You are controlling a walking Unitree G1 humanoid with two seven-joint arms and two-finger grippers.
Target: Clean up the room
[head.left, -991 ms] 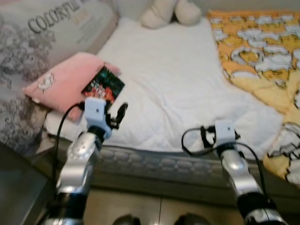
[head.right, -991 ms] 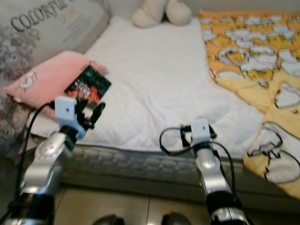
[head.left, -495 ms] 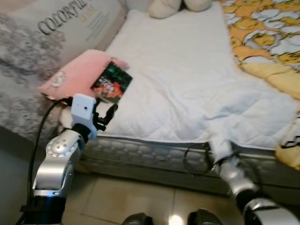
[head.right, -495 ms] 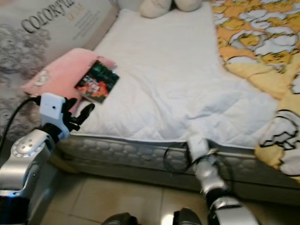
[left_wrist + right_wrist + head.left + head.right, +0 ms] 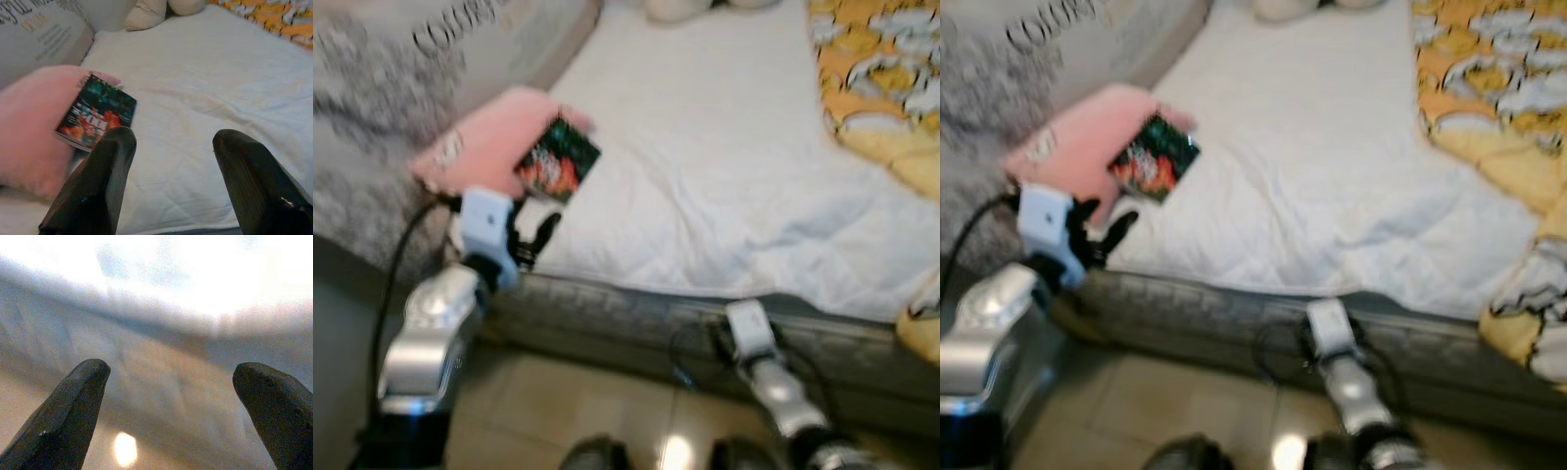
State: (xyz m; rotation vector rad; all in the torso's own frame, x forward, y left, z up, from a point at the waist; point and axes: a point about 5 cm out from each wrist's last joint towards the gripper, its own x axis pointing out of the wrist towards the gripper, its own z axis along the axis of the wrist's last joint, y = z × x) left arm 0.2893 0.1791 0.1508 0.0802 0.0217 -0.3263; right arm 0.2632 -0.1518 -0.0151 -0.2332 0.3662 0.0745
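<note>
My left pincer gaped wide near the book, probably lining up a grab; right pincer hung open, moving down.

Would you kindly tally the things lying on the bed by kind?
Pink pillow: 1
Book with a dark cover: 1
White quilt: 1
Yellow patterned blanket: 1
Cream plush toy: 1
Large grey patterned pillow: 1
Total: 6
</note>
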